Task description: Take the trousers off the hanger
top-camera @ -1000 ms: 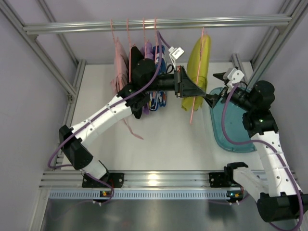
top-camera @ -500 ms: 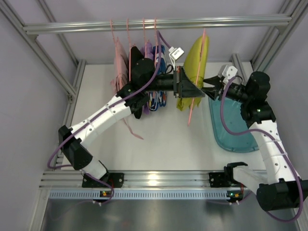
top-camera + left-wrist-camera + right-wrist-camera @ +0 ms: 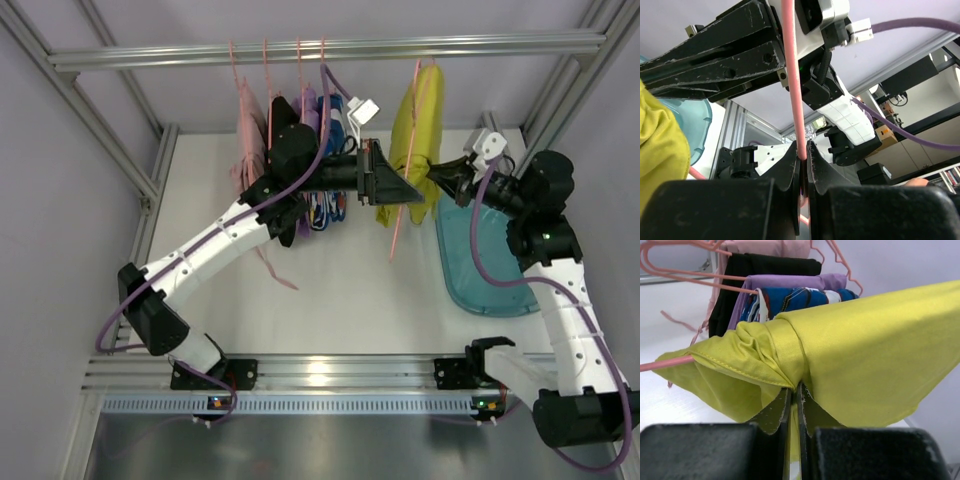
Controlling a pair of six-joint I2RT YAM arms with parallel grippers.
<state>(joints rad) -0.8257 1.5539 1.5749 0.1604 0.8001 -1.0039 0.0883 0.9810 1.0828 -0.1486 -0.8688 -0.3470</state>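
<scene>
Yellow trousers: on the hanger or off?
On. The trousers drape over the pink hanger, its wire poking out of the fabric; the right hand is shut on a bunched fold, the left hand on the wire.

The trousers [image 3: 865, 340] pinched between the right gripper's [image 3: 795, 390] fingers [image 3: 774, 412] are thin yellow woven cloth with a soft satin sheen. The cloth is creased where it bunches just above the fingertips and has a stitched hem to their left. Those fingers are matt black, with edges that look rough and worn. Beyond them hang matt cloths, a black garment [image 3: 770, 265] and a purple garment [image 3: 790, 281].

The hanger [image 3: 791, 75] rising from between the left gripper's [image 3: 803, 152] fingers [image 3: 822, 170] is smooth pink and faintly glossy, seemingly plastic-coated. Those fingers are smooth matt black. To their left, the tray [image 3: 695, 117] is glossy translucent teal plastic.
</scene>
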